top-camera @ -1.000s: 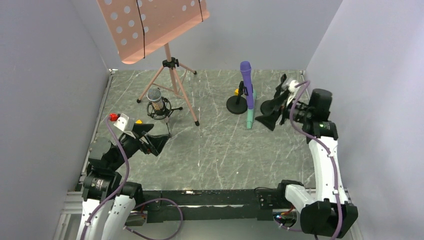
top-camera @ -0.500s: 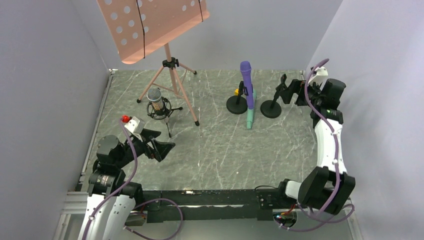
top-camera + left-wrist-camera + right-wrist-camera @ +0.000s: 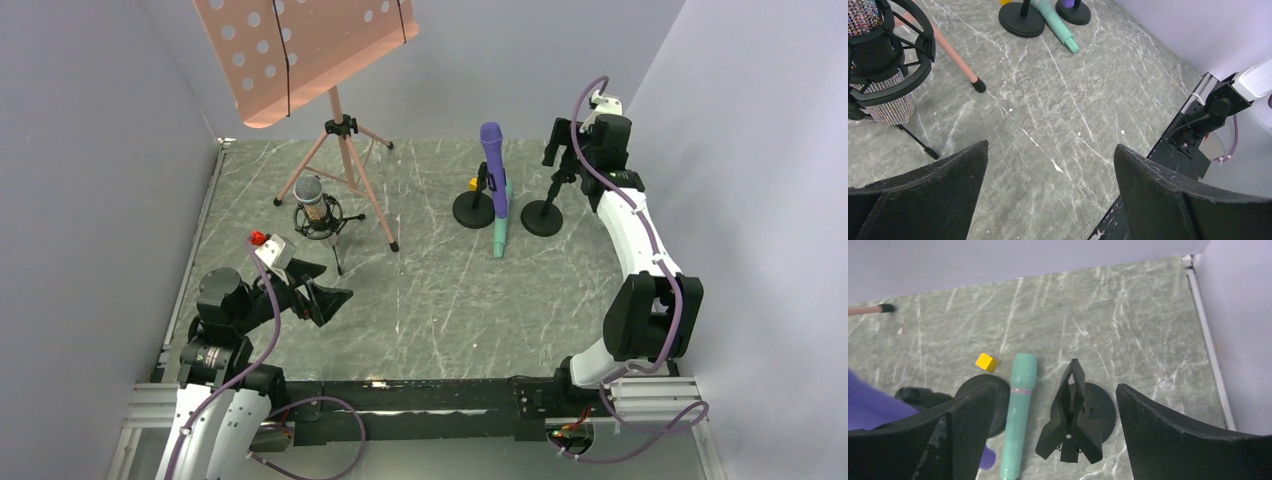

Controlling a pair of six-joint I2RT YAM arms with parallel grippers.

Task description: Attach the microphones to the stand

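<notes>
Three microphones: the purple one (image 3: 493,165) stands upright in the first stand (image 3: 473,210), the mint-green one (image 3: 499,238) lies flat beside it, and the bronze one (image 3: 313,198) sits in a tripod cradle (well apart). Both claws gape empty: the left gripper (image 3: 1050,150) low, the right gripper (image 3: 1056,387) over the second stand (image 3: 1070,430).

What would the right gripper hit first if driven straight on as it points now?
Probably the black clip of the empty stand, centred between the open fingers of the right gripper in its wrist view; the mint-green microphone lies off to one side. Depth is unclear.
</notes>
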